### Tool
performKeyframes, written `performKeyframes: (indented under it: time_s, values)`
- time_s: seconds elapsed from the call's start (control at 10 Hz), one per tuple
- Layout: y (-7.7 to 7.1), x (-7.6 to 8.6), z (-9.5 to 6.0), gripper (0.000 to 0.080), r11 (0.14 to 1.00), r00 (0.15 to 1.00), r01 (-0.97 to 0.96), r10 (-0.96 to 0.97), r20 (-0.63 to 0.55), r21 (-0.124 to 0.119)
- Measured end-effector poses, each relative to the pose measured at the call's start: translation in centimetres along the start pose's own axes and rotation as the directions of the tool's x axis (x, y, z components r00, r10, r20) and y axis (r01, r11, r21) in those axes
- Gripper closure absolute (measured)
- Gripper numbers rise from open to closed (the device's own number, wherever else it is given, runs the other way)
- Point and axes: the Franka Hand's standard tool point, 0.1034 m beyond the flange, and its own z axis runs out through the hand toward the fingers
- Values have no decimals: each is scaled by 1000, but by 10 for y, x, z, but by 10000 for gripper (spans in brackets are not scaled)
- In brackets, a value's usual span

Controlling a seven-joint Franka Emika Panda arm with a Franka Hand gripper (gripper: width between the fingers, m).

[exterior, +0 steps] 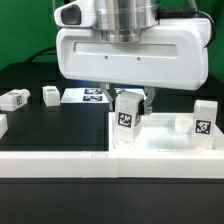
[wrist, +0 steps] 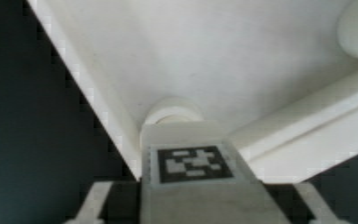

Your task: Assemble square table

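Well, from where I stand it all turns on one short white plastic leg (exterior: 126, 113) with a black-and-white marker tag on its face. It sits straight below the jaws and between them, its long axis near upright with a slight lean, so the single arm has it directly underneath and needs no sideways reach. The leg's lower end is at the corner of the white plastic square tray-like table top (exterior: 165, 142) toward the exterior view's left. In the wrist view its rounded far end appears to meet the tray's pale inner face close beside the raised rim (wrist: 309, 130); whether it is seated in a hole there I cannot make out. The jaws stand one on each side of the leg's upper part, set at about its width, with nothing else between them. They already press on it. The table top lies flat on the black worktop (exterior: 50, 125), just behind the long white border wall (exterior: 55, 160), and a second tagged white leg (exterior: 203, 118) stands upright toward the exterior view's right. Two loose tagged legs (exterior: 14, 99) (exterior: 50, 95) rest well apart on the worktop to the exterior view's left, near the marker board (exterior: 88, 95). My guess is that the next move calls for a firm, square hold, so the leg can be turned or pressed home without tipping.
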Motion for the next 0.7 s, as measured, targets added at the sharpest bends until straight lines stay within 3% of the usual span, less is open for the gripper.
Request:
performKeyframes:
  time_s: [0.1,0.2,0.3,0.4,0.6,0.7]
  values:
    - [0,0,1,505,995,995,-98,98,-2,6]
    - [4,2,2,505,974,974,-226,227,-16,29]
    - [7,2,3,506,936,937,-346,348,-19,69]
    - [10,1,3,506,847,853,-518,522,-6,121]
    - [9,0,5,506,622,644,-759,761,80,193]
    - [7,0,5,506,545,568,-818,817,104,183]
